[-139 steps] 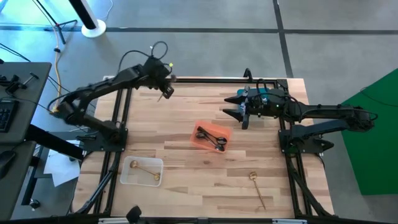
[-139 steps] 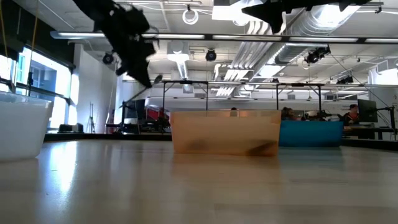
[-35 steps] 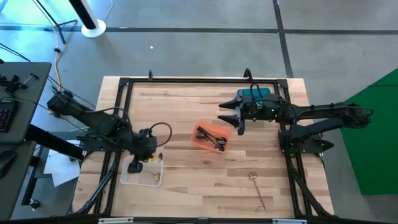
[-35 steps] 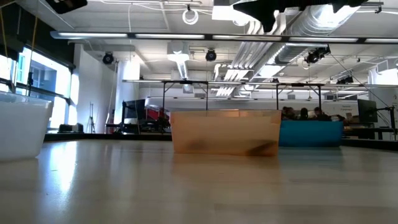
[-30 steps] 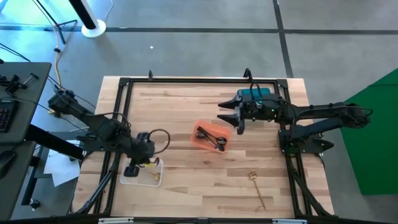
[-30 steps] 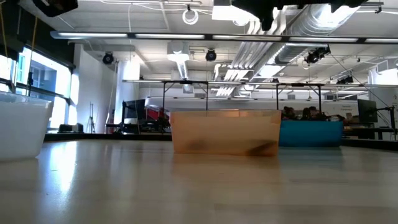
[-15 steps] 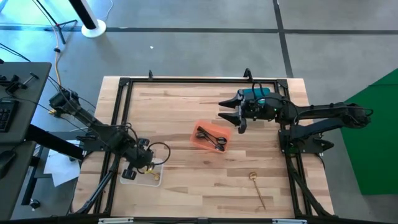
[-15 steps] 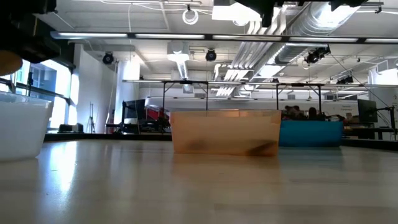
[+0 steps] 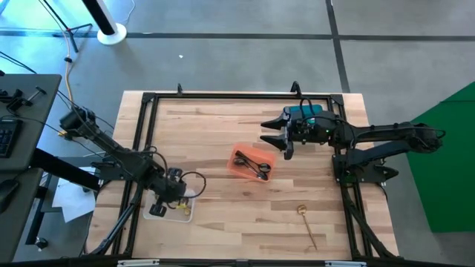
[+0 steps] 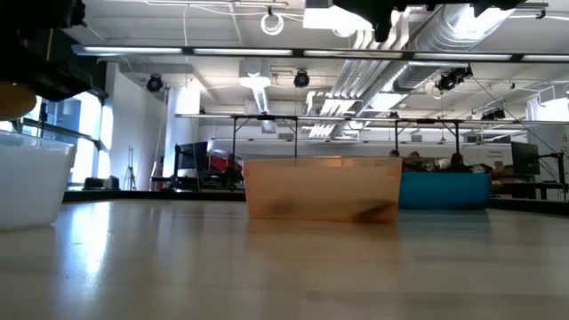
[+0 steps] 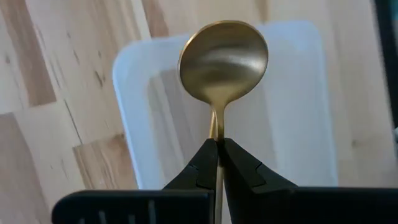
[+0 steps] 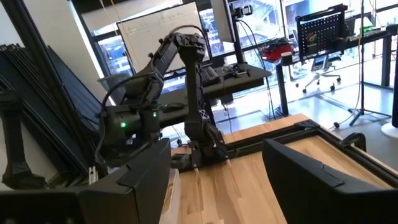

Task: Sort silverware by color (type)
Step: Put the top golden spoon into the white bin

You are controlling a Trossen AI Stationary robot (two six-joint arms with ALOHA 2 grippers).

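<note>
So there's a wooden table (image 9: 223,141) with a black frame (image 9: 223,96) round its edge. A white bin (image 9: 185,211) sits near the front left, an orange bin (image 9: 239,168) around the middle, and a blue bin (image 9: 303,110) at the back right.

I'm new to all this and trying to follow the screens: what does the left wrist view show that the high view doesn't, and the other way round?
Only the left wrist view shows the left tool pinching a gold spoon by its neck. Only the high view shows the right tool waiting open, the orange bin of black pieces, and a gold piece on the table. Both show the white bin under the left tool.
</note>
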